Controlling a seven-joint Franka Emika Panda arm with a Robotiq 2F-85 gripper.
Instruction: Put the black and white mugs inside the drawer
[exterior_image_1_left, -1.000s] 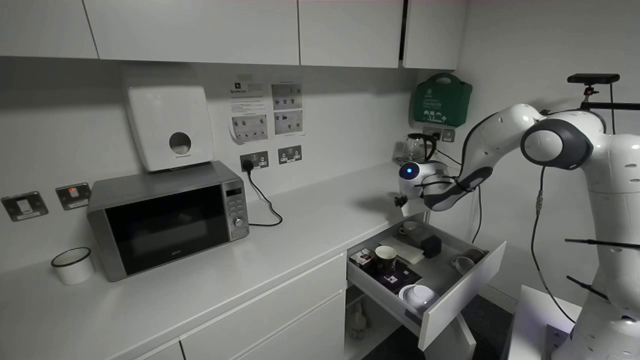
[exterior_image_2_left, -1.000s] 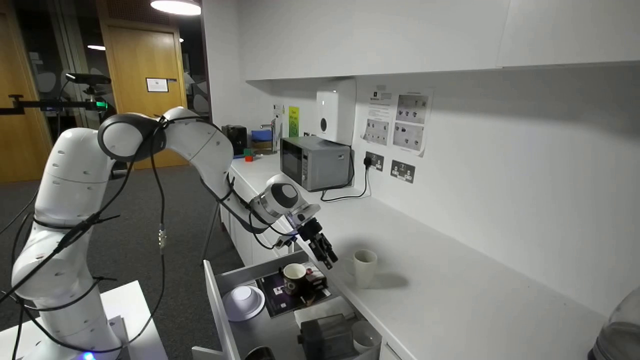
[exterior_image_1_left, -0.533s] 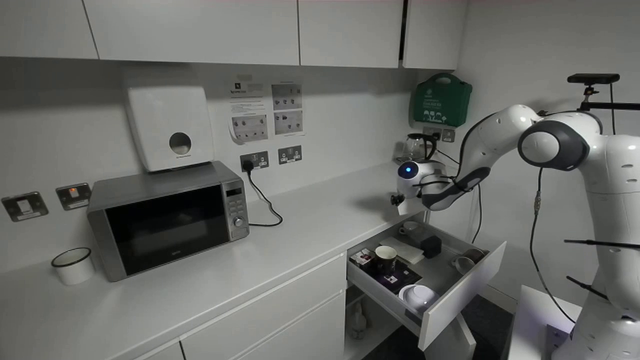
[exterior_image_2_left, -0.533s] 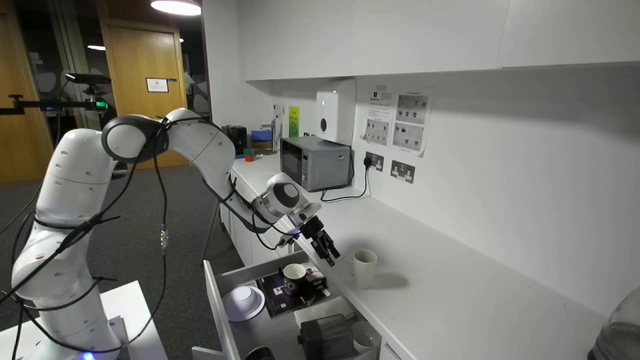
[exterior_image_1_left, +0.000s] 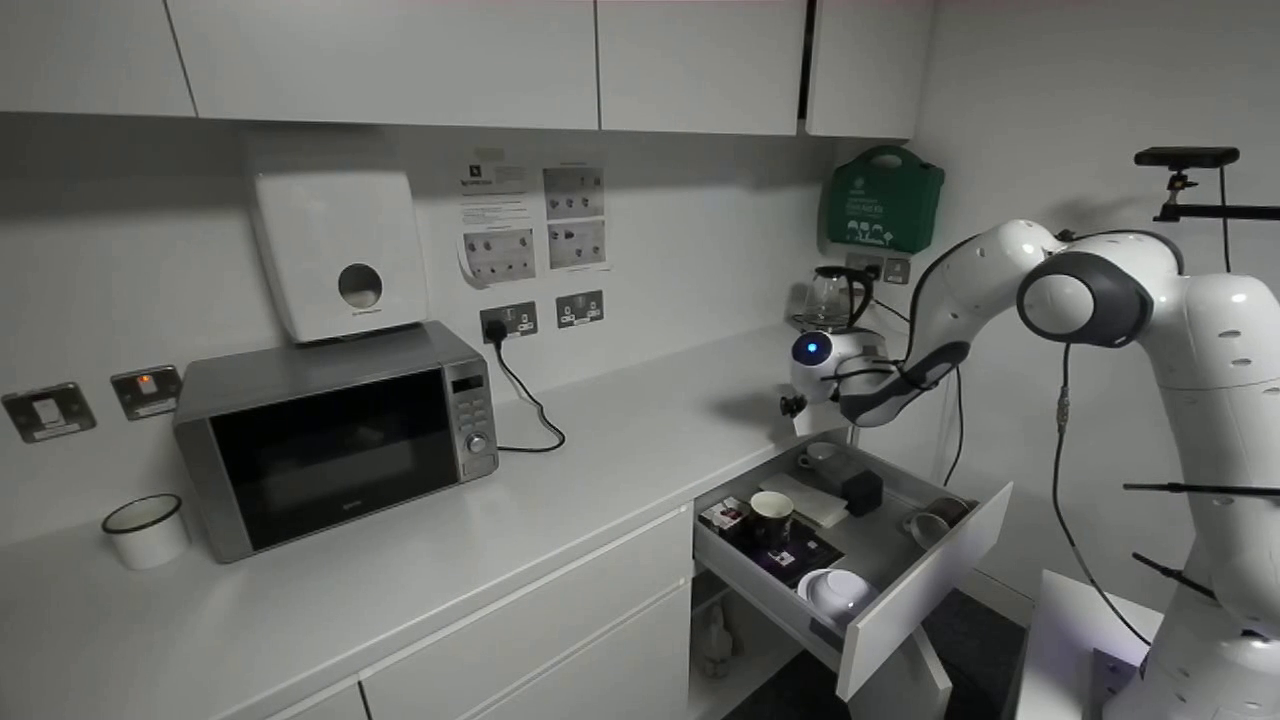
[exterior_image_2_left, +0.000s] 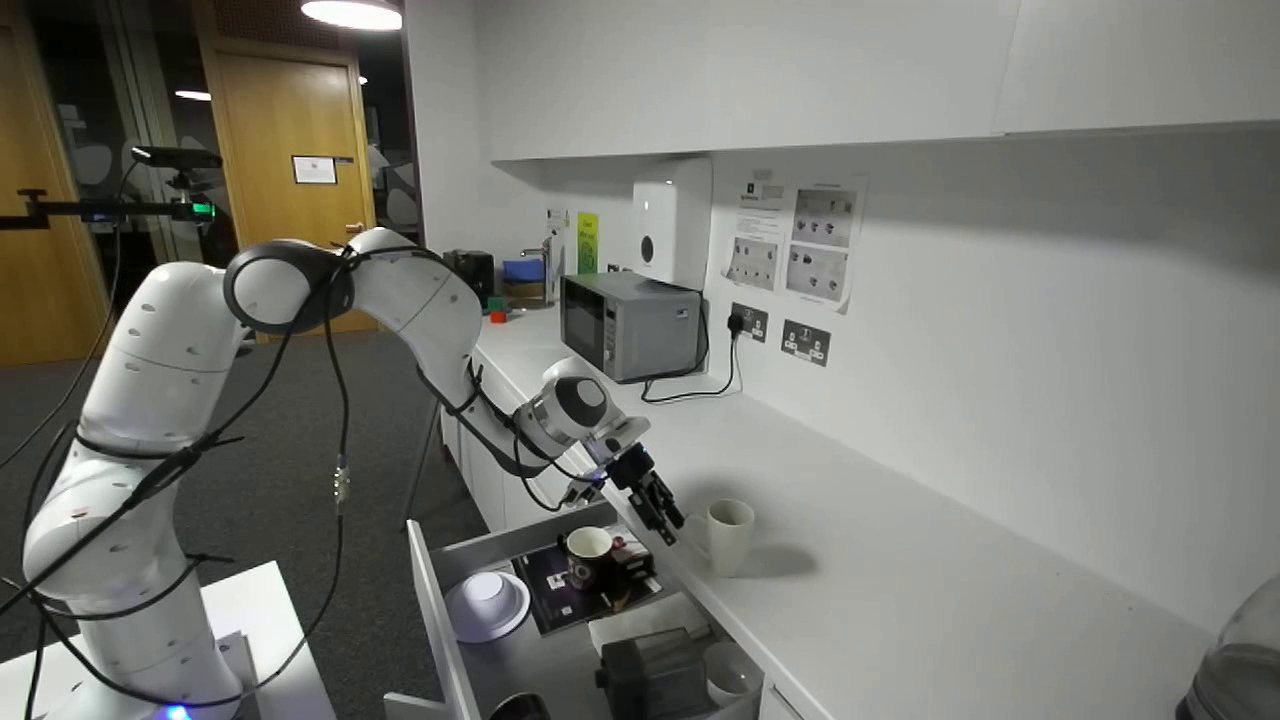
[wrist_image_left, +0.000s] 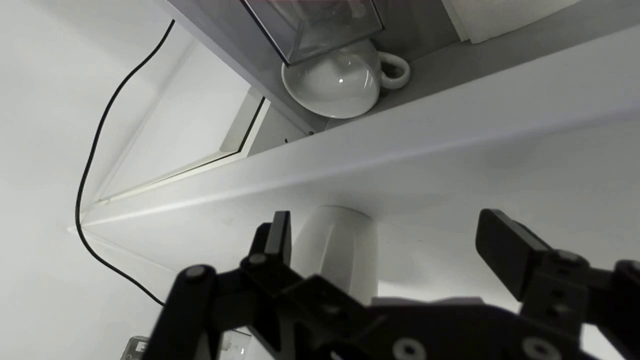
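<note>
The white mug (exterior_image_2_left: 731, 542) stands upright on the countertop close to the edge above the drawer (exterior_image_2_left: 440, 630). My gripper (exterior_image_2_left: 672, 532) hovers just beside its handle side, tilted downward. In the wrist view the gripper (wrist_image_left: 385, 227) is open, and the white mug (wrist_image_left: 340, 245) appears between the fingers, ungripped. The arm hides that mug in an exterior view, where the gripper (exterior_image_1_left: 792, 406) shows only as a small dark tip. Inside the pulled-out drawer, the black mug (exterior_image_1_left: 772, 515) with its pale inside sits upright on a dark flat booklet.
The drawer also holds an upturned white bowl-like cup (exterior_image_2_left: 487, 600), a dark box (exterior_image_2_left: 650, 675), a dark cup (exterior_image_2_left: 520, 707) and a white cup (wrist_image_left: 335, 82) in the corner. A microwave (exterior_image_1_left: 340, 430) and a glass jug (exterior_image_1_left: 828, 300) stand on the countertop (exterior_image_2_left: 950, 600).
My gripper has edged slightly toward the white mug, and the arm's elbow has dropped and shifted forward. The mugs and the drawer have stayed in place.
</note>
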